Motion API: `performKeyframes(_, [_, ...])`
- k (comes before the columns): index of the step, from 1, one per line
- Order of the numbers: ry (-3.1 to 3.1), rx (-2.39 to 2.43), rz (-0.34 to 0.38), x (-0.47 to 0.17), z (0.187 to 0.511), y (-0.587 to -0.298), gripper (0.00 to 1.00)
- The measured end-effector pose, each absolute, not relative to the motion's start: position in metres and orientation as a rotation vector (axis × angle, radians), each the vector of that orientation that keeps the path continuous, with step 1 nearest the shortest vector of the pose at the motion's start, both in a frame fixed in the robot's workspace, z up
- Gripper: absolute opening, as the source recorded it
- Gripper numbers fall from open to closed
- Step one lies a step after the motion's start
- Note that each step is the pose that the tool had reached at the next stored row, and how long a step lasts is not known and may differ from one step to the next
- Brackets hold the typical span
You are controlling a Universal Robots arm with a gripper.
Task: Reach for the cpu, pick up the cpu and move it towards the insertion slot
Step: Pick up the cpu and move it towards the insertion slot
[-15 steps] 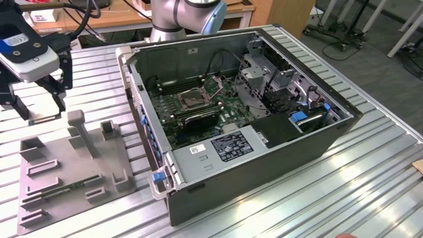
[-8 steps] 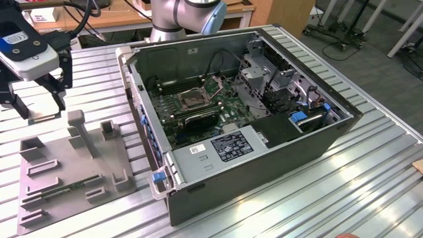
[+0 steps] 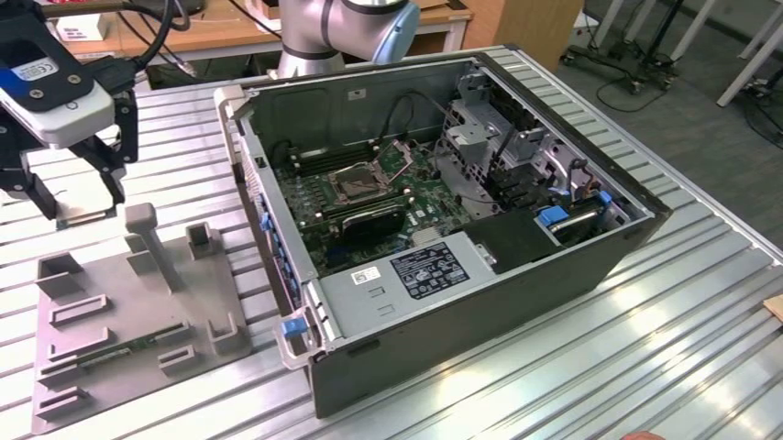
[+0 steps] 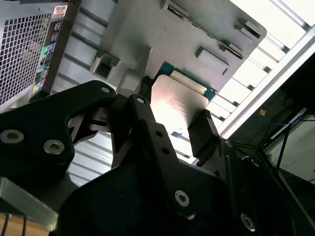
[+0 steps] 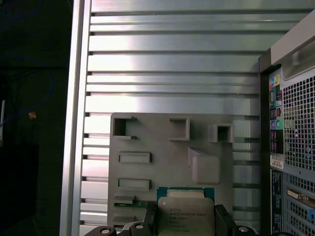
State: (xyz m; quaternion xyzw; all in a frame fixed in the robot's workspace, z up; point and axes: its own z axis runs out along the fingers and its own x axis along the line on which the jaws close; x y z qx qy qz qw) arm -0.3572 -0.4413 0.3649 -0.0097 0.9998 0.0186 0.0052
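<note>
Ribbed aluminium table (image 3: 685,302) under everything, with desks and cable clutter behind it. Biggest item on it is the open computer case (image 3: 490,312), lying on its side with the green board facing up. At the exterior view's left, just beside the case, sits the grey fixture plate (image 3: 110,321) with its raised holders and pockets. Your gripper (image 3: 81,206) hangs over the far end of that plate, at the exterior view's upper left, well clear of the case. The insertion slot (image 3: 358,183) – silver frame, dark centre – lies inside the case on the board, well apart from the gripper. Now the cpu (image 4: 179,105): in the second wrist view it sits square between the two black fingers (image 4: 202,132), one on each opposite edge, and the jaws are closed down to the chip's width. Its metal top faces the wrist and the plate shows behind it. The first wrist view agrees, with the chip nipped at the fingertips and the plate's pockets in plain view beyond. My read is that you have it gripped and raised off the plate, though actual contact at the pads is judged, not plainly seen. So the reach and the pick look done – the carry to the slot is hardly begun, since the whole side wall of the case lies between chip and socket.
</note>
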Motion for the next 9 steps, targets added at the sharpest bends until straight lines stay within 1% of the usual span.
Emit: performKeyframes(9, [3.13,-0.03,0.058,-0.3503,0.3648,-0.4413,0.54])
